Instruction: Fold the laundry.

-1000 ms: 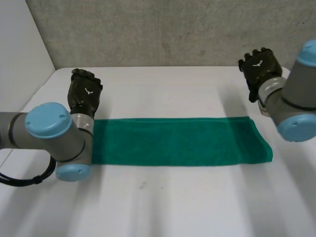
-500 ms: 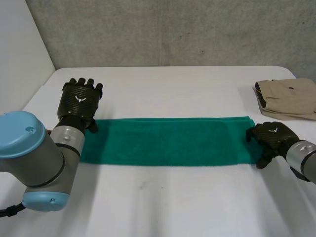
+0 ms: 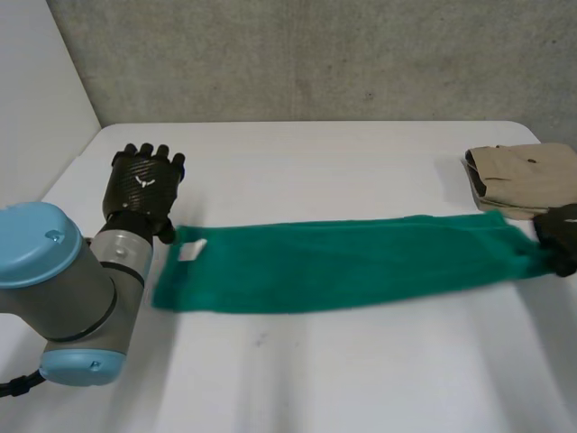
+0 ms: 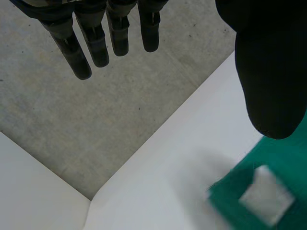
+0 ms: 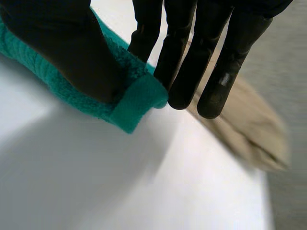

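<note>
The green towel (image 3: 343, 262) lies as a long strip across the middle of the counter (image 3: 315, 379), from left to right. The right hand (image 3: 561, 236) is at its right end, where the fingers (image 5: 177, 57) and thumb pinch the towel's edge. The left hand (image 3: 142, 189) is just beside the far left corner, its fingers (image 4: 96, 38) straight, a little spread, holding nothing. A white label (image 3: 191, 250) shows at that corner. A folded beige cloth (image 3: 523, 176) lies far right.

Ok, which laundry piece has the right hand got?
The green towel, its end pinched by the right hand; the folded beige garment is not held.
</note>
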### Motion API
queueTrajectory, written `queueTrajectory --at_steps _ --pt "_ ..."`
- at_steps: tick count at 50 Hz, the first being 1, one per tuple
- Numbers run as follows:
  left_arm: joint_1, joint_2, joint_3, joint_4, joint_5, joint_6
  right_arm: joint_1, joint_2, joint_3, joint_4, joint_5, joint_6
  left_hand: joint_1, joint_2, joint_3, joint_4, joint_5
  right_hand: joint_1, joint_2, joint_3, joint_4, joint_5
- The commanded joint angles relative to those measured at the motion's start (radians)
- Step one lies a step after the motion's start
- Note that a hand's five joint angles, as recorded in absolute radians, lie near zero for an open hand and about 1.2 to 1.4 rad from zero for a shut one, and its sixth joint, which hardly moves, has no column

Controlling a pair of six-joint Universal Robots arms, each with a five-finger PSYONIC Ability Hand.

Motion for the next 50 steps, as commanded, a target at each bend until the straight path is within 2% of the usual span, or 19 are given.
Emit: queueTrajectory --at_steps 1,3,5,13,16,20,25,29,30,31,32,33,35,38,39,42,43,45,50 --pt "0.000 0.025 -0.002 -0.015 -0.001 -0.004 -0.117 -0.047 -0.024 0.032 0.070 -0.308 -0.033 -0.027 -0.030 -0.026 -0.018 0.421 0.221 0.220 0.209 0.239" --pt "0.002 0.029 -0.002 -0.018 -0.001 -0.006 -0.105 -0.050 -0.047 0.030 0.120 -0.356 -0.033 -0.027 -0.030 -0.026 -0.018 0.421 0.221 0.220 0.209 0.239" --pt "0.002 0.031 -0.002 -0.018 -0.001 -0.006 -0.027 -0.065 -0.071 0.030 0.140 -0.349 -0.036 -0.029 -0.032 -0.029 -0.021 0.421 0.221 0.220 0.209 0.239" --pt "0.002 0.045 -0.002 -0.018 -0.001 -0.007 0.387 -0.088 -0.145 -0.039 0.130 -0.266 -0.042 -0.035 -0.038 -0.035 -0.027 0.421 0.221 0.220 0.209 0.239" --pt "0.002 0.045 -0.002 -0.019 -0.003 -0.007 0.615 -0.064 -0.188 -0.091 0.098 -0.261 -0.042 -0.035 -0.038 -0.035 -0.027 0.421 0.221 0.220 0.209 0.239" --pt "0.000 0.046 -0.003 -0.019 -0.004 -0.007 0.816 0.051 -0.247 -0.121 0.029 -0.272 -0.042 -0.035 -0.038 -0.035 -0.027 0.421 0.221 0.220 0.209 0.239" --pt "-0.001 0.042 -0.005 -0.019 -0.004 -0.009 0.950 0.200 -0.343 -0.112 -0.033 -0.263 -0.048 -0.041 -0.044 -0.041 -0.033 0.421 0.221 0.220 0.209 0.239" --pt "-0.005 0.036 -0.003 -0.018 -0.004 -0.009 0.992 0.306 -0.398 -0.102 -0.045 -0.261 -0.051 -0.044 -0.047 -0.044 -0.036 0.421 0.221 0.220 0.209 0.239" --pt "-0.005 0.034 -0.002 -0.018 -0.004 -0.009 0.994 0.318 -0.404 -0.097 -0.045 -0.261 -0.051 -0.044 -0.047 -0.044 -0.036 0.312 0.111 0.110 0.099 0.129" --pt "-0.005 0.031 -0.002 -0.018 -0.004 -0.009 0.994 0.328 -0.410 -0.092 -0.042 -0.260 -0.051 -0.044 -0.047 -0.044 -0.036 0.026 -0.175 -0.176 -0.187 -0.157" --pt "-0.006 0.029 0.003 -0.018 -0.004 -0.009 0.992 0.332 -0.418 -0.085 -0.031 -0.253 -0.054 -0.047 -0.050 -0.047 -0.039 -0.590 -0.791 -0.792 -0.803 -0.773" --pt "-0.006 0.028 0.005 -0.018 -0.004 -0.009 0.989 0.331 -0.418 -0.085 -0.027 -0.247 -0.051 -0.044 -0.047 -0.044 -0.036 -0.800 -1.001 -1.002 -1.013 -0.983" --pt "-0.008 0.028 0.006 -0.018 -0.004 -0.007 0.984 0.323 -0.418 -0.083 -0.002 -0.220 -0.051 -0.044 -0.047 -0.044 -0.036 -0.800 -1.001 -1.002 -1.013 -0.983" --pt "-0.014 0.029 0.011 -0.018 -0.003 -0.009 0.958 0.286 -0.407 -0.080 0.088 -0.065 -0.051 -0.044 -0.047 -0.044 -0.036 -0.800 -1.001 -1.002 -1.013 -0.983" --pt "-0.017 0.029 0.012 -0.018 -0.001 -0.009 0.919 0.253 -0.395 -0.072 0.132 0.049 -0.054 -0.047 -0.050 -0.047 -0.039 -0.800 -1.001 -1.002 -1.013 -0.983" --pt "-0.058 0.029 0.024 -0.018 -0.001 -0.009 0.833 0.185 -0.345 -0.042 0.179 0.208 -0.057 -0.050 -0.053 -0.050 -0.042 -0.800 -1.001 -1.002 -1.013 -0.983" --pt "-0.075 0.029 0.029 -0.018 -0.001 -0.009 0.778 0.136 -0.299 -0.010 0.177 0.299 -0.057 -0.050 -0.053 -0.050 -0.042 -0.800 -1.001 -1.002 -1.013 -0.983" --pt "-0.119 0.025 0.046 -0.018 -0.001 -0.009 0.733 0.095 -0.251 0.017 0.167 0.360 -0.057 -0.050 -0.053 -0.050 -0.042 -0.800 -1.001 -1.002 -1.013 -0.983" --pt "-0.202 -0.021 0.070 -0.018 0.009 -0.007 0.636 0.052 -0.107 0.043 0.110 0.376 -0.057 -0.050 -0.053 -0.050 -0.042 -0.800 -1.001 -1.002 -1.013 -0.983"
